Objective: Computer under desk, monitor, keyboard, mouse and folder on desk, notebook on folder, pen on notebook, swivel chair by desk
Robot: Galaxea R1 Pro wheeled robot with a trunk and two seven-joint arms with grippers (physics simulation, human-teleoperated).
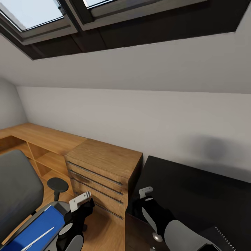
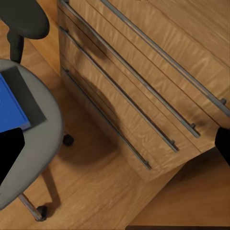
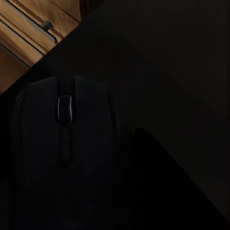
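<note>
**Folder on the chair seat, mouse on the black desk**

Folder (image 1: 43,226), bright blue and flat, lies on the seat of the grey swivel chair (image 1: 15,190) at the lower left of the head view, cut off by the frame edge and partly covered by the left arm. A thin white pen (image 1: 39,237) lies aslant on the blue surface. In the left wrist view, a dark grey shadow falls just beside the folder's blue corner (image 2: 9,103) on the seat. The chair's round black armrest (image 1: 58,184) stands between the seat and the light wooden chest (image 1: 104,174), whose drawers carry long bar handles. One chrome leg with a dark caster (image 2: 40,213) shows on the wooden floor.

The left gripper (image 1: 81,201) hangs above the seat's edge near the chest. Only dark finger edges show at the borders of its wrist view, wide apart, so it reads as open and empty.

To the right, the black desk (image 1: 195,195) abuts the chest. The right gripper (image 1: 145,192) hovers over the desk's near corner; whether its fingers are spread or closed cannot be told, as its wrist view is almost wholly dark. There the mouse (image 3: 67,153) is barely distinguishable from the black top: a dark rounded body with a pale-rimmed scroll wheel. A dark ribbed object is clipped at the lower right corner of the head view, unidentifiable.
</note>
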